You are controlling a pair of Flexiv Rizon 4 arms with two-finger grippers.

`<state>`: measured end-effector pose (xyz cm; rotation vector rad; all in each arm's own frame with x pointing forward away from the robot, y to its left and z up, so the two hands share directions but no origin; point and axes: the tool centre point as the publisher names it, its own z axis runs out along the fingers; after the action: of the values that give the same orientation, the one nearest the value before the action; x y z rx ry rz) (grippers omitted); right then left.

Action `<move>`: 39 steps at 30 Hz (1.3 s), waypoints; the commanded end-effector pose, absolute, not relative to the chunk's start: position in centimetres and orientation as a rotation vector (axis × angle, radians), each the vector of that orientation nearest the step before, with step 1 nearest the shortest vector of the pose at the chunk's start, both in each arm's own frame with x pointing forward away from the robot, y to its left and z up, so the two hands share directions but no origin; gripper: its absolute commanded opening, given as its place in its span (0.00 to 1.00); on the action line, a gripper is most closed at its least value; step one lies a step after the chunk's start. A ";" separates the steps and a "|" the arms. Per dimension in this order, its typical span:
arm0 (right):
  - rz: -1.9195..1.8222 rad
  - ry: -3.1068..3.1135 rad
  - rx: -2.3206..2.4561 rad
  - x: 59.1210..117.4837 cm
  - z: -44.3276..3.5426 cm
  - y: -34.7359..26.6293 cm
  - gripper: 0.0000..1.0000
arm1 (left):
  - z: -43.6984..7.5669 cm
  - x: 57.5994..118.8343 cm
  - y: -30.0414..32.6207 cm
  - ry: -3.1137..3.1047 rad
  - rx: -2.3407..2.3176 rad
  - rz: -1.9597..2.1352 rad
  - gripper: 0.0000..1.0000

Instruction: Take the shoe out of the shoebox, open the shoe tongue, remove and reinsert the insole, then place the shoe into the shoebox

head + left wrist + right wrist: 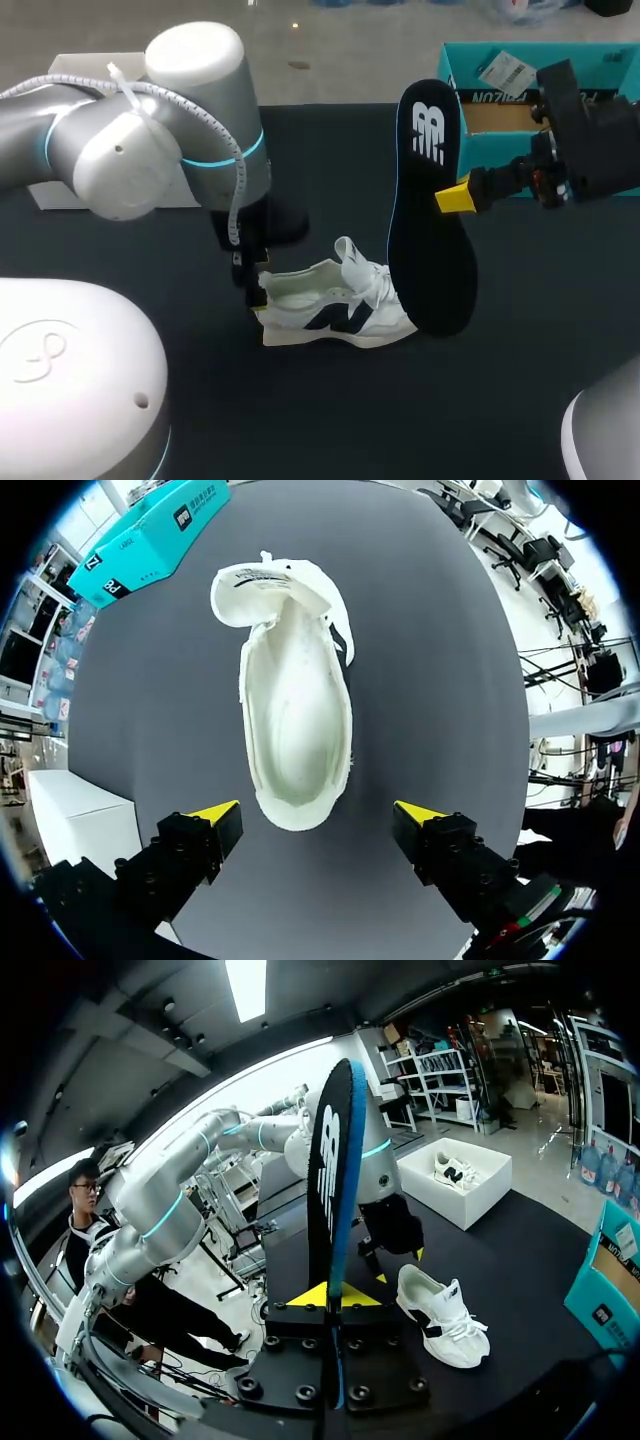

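Note:
A white shoe (335,305) with a dark side logo lies on the black table, toe toward my right arm. Seen from the left wrist, the shoe (295,720) is empty inside, with its tongue folded back at the far end. My left gripper (318,812) hangs open over the heel, one yellow tip on either side and neither touching it. In the head view the left gripper (257,297) sits at the heel. My right gripper (455,197) is shut on the black insole (430,230), holding it upright above the shoe's toe. From the right wrist, the insole (330,1180) stands edge-on between the fingers.
The teal shoebox (500,110) stands open at the back right, behind my right arm. A white box (455,1175) holding another shoe sits at the table's left side, mostly hidden by my left arm in the head view.

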<state>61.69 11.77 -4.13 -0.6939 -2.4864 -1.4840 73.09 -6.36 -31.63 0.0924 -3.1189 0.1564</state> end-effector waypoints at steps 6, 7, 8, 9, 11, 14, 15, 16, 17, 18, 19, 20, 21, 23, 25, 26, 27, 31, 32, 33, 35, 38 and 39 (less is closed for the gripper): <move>-1.474 -2.487 -0.693 62.1 -4.1 12.1 0.00 | -30.5 74.7 -7.9 -3.157 0.074 0.175 1.00; -1.474 -2.487 -0.693 62.1 -4.1 12.1 0.00 | -30.5 75.0 -8.2 -3.165 0.062 0.171 1.00; -1.474 -2.487 -0.693 62.1 -4.1 12.1 0.00 | -30.6 75.2 -8.5 -3.166 0.061 0.170 1.00; -1.474 -2.487 -0.693 62.1 -4.1 12.1 0.00 | -30.7 75.6 -8.9 -3.170 0.053 0.163 1.00; -1.474 -2.487 -0.693 62.1 -4.1 12.1 0.00 | -31.0 76.4 -9.6 -3.171 0.041 0.161 1.00; -1.474 -2.487 -0.693 62.1 -4.1 12.1 0.00 | -31.6 77.4 -10.6 -3.162 0.016 0.173 1.00; -1.474 -2.487 -0.693 62.1 -4.1 12.1 0.00 | -31.8 77.7 -11.0 -3.160 0.010 0.173 1.00; -1.474 -2.487 -0.693 62.1 -4.1 12.1 0.00 | -32.1 78.0 -11.4 -3.159 0.008 0.173 1.00; -1.474 -2.487 -0.693 62.1 -4.1 12.1 0.00 | -32.4 78.2 -11.7 -3.158 0.003 0.173 1.00; -1.474 -2.487 -0.693 62.1 -4.1 12.1 0.00 | -32.6 78.5 -12.0 -3.156 -0.003 0.176 1.00; -1.474 -2.487 -0.693 62.1 -4.1 12.1 0.00 | -32.9 78.7 -12.2 -3.153 -0.006 0.177 1.00; -1.474 -2.487 -0.693 62.1 -4.1 12.1 0.00 | -33.1 79.0 -12.5 -3.151 -0.005 0.179 1.00; -1.474 -2.487 -0.693 62.1 -4.1 12.1 0.00 | -33.3 79.2 -12.8 -3.148 -0.004 0.180 1.00; -1.474 -2.487 -0.693 62.1 -4.1 12.1 0.00 | -33.8 79.5 -13.3 -3.146 -0.004 0.179 1.00; -1.474 -2.487 -0.693 62.1 -4.1 12.1 0.00 | -34.2 79.6 -13.7 -3.142 -0.009 0.179 1.00; -1.474 -2.487 -0.693 62.1 -4.1 12.1 0.00 | -34.4 79.6 -13.8 -3.141 -0.006 0.188 1.00; -1.474 -2.487 -0.693 62.1 -4.1 12.1 0.00 | -34.5 79.5 -13.9 -3.140 -0.003 0.204 1.00; -1.474 -2.487 -0.693 62.1 -4.1 12.1 0.00 | -34.6 78.9 -13.9 -3.155 0.011 0.191 1.00; -1.474 -2.487 -0.693 62.1 -4.1 12.1 0.00 | -34.6 78.9 -13.9 -3.155 0.011 0.191 1.00; -1.474 -2.487 -0.693 62.1 -4.1 12.1 0.00 | -34.6 78.9 -13.9 -3.155 0.011 0.191 1.00; -1.474 -2.487 -0.693 62.1 -4.1 12.1 0.00 | -34.6 78.9 -13.9 -3.155 0.011 0.191 1.00; -1.474 -2.487 -0.693 62.1 -4.1 12.1 0.00 | -34.6 78.9 -13.9 -3.155 0.011 0.191 1.00; -1.474 -2.487 -0.693 62.1 -4.1 12.1 0.00 | -34.6 78.9 -13.9 -3.155 0.011 0.191 1.00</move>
<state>61.67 11.77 -4.15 -0.6942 -2.4865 -1.4844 78.99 -13.93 -34.66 0.0097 -3.1515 0.1932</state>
